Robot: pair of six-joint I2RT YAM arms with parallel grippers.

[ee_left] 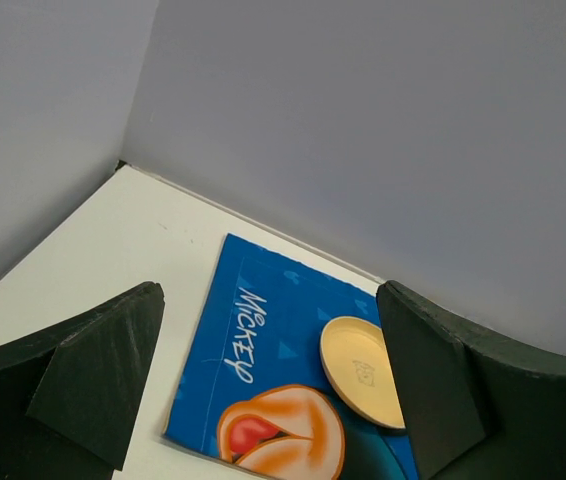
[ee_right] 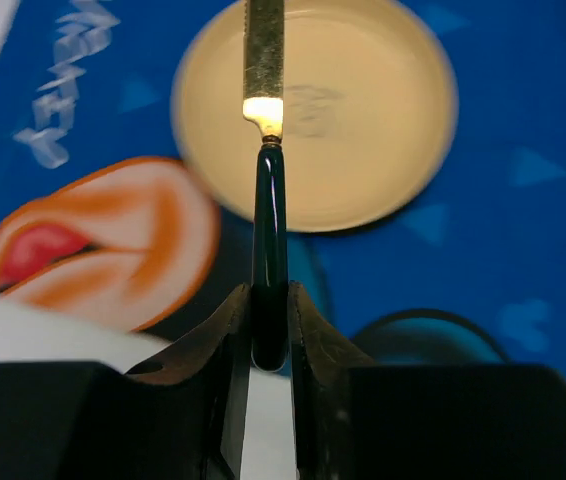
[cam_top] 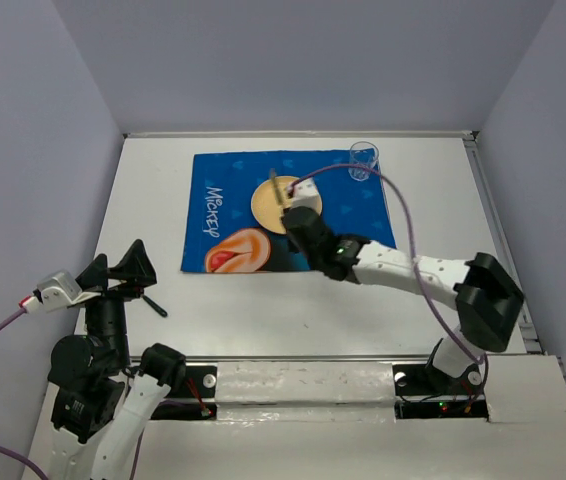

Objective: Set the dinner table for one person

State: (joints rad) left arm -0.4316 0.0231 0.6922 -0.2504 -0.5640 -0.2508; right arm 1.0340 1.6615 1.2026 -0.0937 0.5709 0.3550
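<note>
The white dinner table carries a blue Mickey mat with a tan round plate on it. My right gripper is shut on the black handle of a knife with a gold blade, held above the plate. The blade points away over the plate. A clear glass stands at the mat's far right corner. My left gripper is open and empty above the table's near left; its view shows the mat and plate.
Grey walls enclose the table on three sides. A purple cable arcs over the right arm. A white strip runs along the near edge between the arm bases.
</note>
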